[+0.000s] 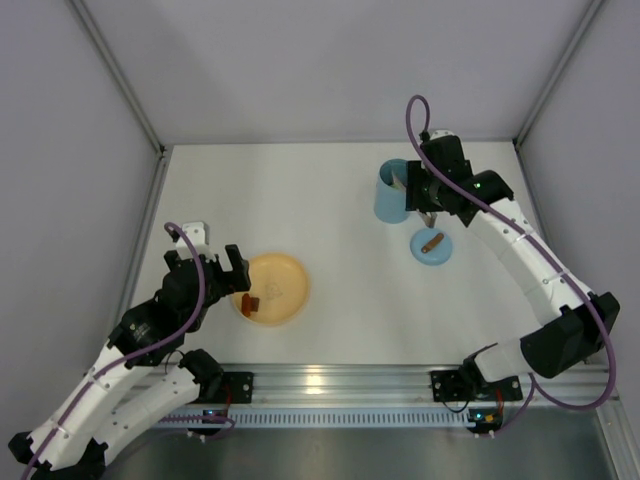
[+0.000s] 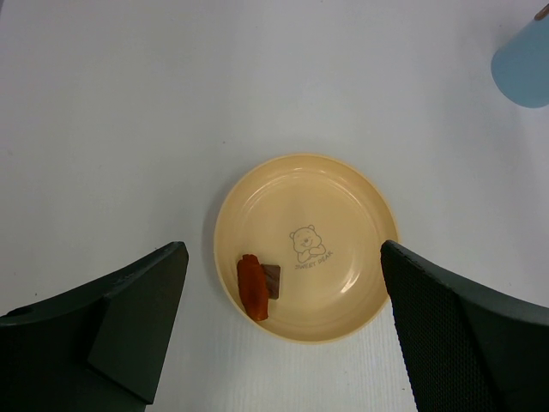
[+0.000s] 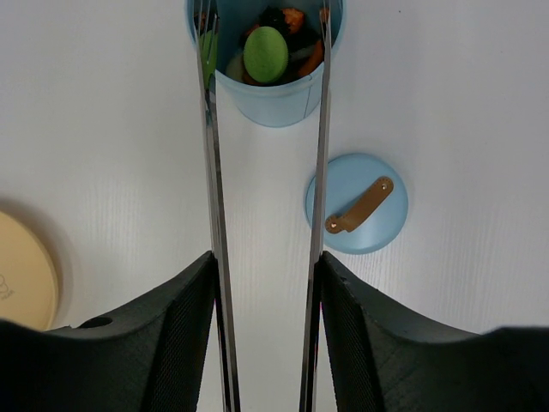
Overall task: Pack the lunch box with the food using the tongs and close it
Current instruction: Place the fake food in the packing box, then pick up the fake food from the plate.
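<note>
Right gripper (image 3: 266,262) partly closed around the tongs (image 3: 213,172), tips at the lunch box (image 3: 274,107); left gripper (image 2: 281,253) open.

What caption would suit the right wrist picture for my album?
Black fingers grip the tongs, tips at the lunch box holding food, lid beside it.

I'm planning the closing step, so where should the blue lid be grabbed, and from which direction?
Probably by the brown handle, coming straight down from above. The lid lies flat on the table beside the lunch box, handle up, its low rim giving little to pinch. The handle is a narrow strip, so pinch it across its short width.
</note>
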